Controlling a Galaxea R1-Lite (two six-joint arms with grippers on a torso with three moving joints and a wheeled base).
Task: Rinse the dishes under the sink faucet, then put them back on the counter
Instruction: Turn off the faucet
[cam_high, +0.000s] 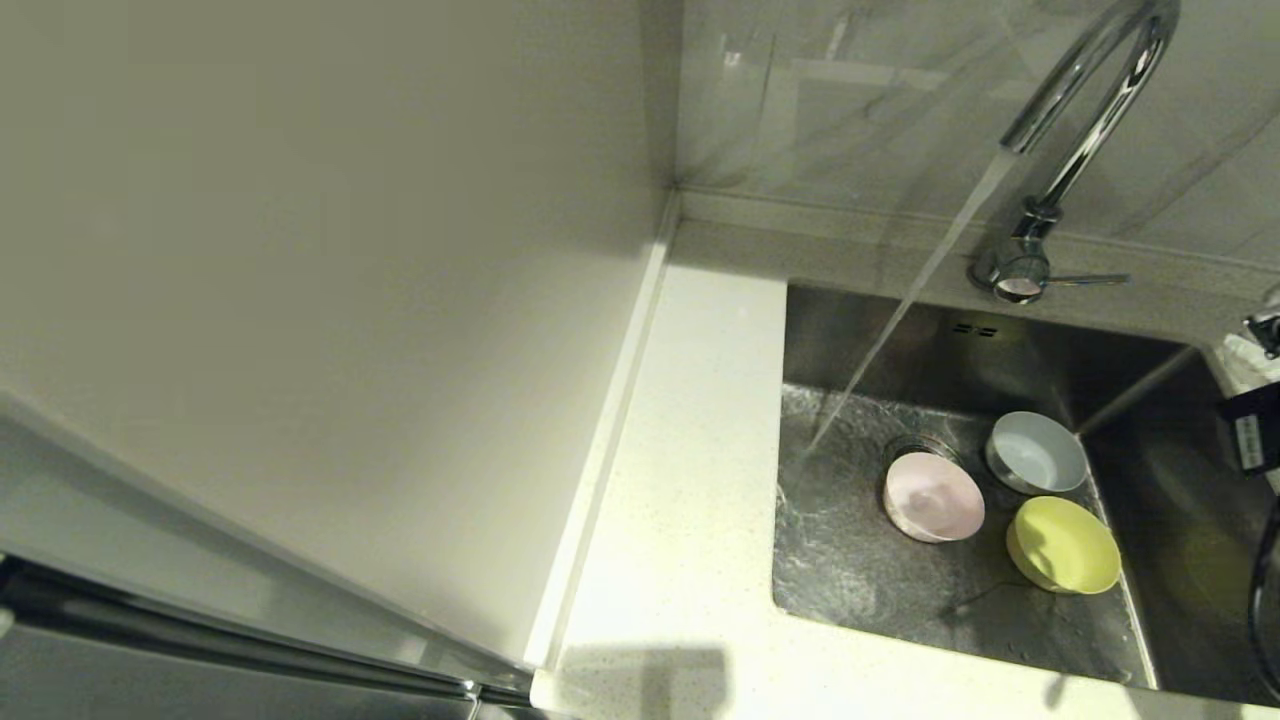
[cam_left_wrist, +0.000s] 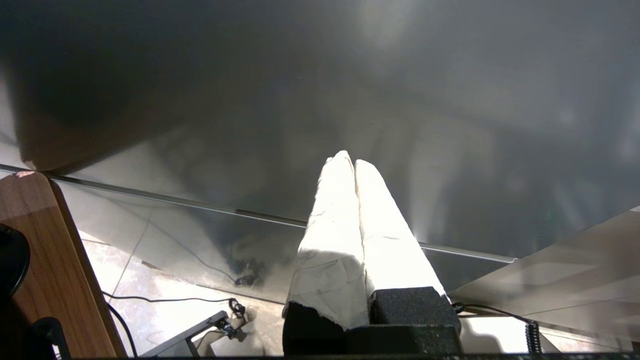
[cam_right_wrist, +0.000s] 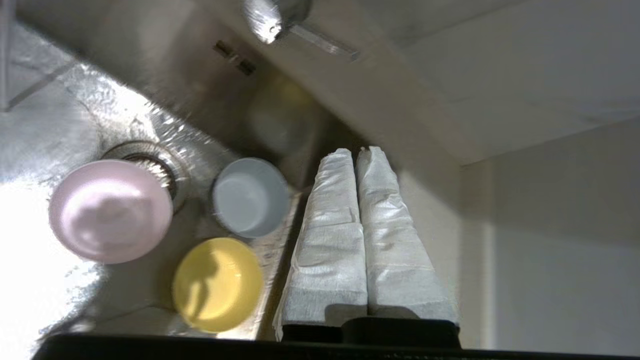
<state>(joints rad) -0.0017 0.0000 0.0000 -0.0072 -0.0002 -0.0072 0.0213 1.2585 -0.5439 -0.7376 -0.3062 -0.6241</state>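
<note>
Three small bowls lie on the floor of the steel sink (cam_high: 850, 560): the pink bowl (cam_high: 933, 496) (cam_right_wrist: 111, 210) beside the drain, the blue-grey bowl (cam_high: 1036, 452) (cam_right_wrist: 250, 197) behind it, and the yellow-green bowl (cam_high: 1064, 545) (cam_right_wrist: 218, 284) nearest the front. Water runs from the chrome faucet (cam_high: 1085, 90) and lands left of the pink bowl. My right gripper (cam_right_wrist: 358, 151) hangs shut and empty above the sink's right rim, beside the blue-grey bowl; only a dark part of that arm (cam_high: 1255, 425) and a bit of its white fingers show in the head view. My left gripper (cam_left_wrist: 348, 160) is shut, parked low by a cabinet front.
The off-white speckled counter (cam_high: 680, 480) runs left of and in front of the sink. A large pale panel (cam_high: 300, 300) rises on the left. The faucet's thin lever (cam_high: 1085, 280) points right. Cables lie on the tiled floor (cam_left_wrist: 165, 295) beneath the left gripper.
</note>
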